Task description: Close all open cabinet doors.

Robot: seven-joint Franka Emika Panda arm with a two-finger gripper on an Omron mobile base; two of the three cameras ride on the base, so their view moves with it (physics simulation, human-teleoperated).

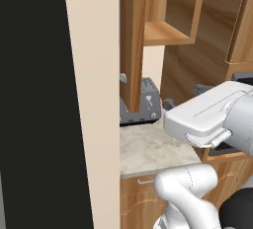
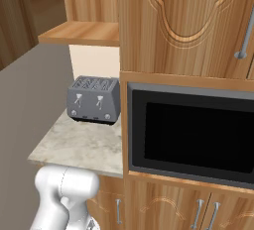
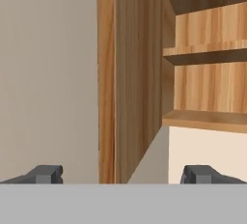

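Note:
One cabinet door (image 1: 131,40) stands swung open, edge-on toward me, hinged at the left of an open upper cabinet (image 1: 168,30). In the hand view this open door (image 3: 137,73) runs top to bottom just left of centre, with the cabinet's bare shelves (image 3: 207,54) to its right. My gripper (image 3: 124,175) is open; its fingertips (image 3: 46,174) show on either side of the door's near edge, some way back from it. A closed cabinet door (image 2: 188,21) with an arch outline and a silver handle (image 2: 243,40) sits above the microwave.
A grey toaster (image 2: 94,100) stands on the marble counter (image 2: 79,144) below the open cabinet. The black microwave (image 2: 193,135) is built in to the right. A beige wall (image 1: 94,99) and a dark panel (image 1: 34,99) close off the left. Short lower doors (image 2: 163,209) sit below.

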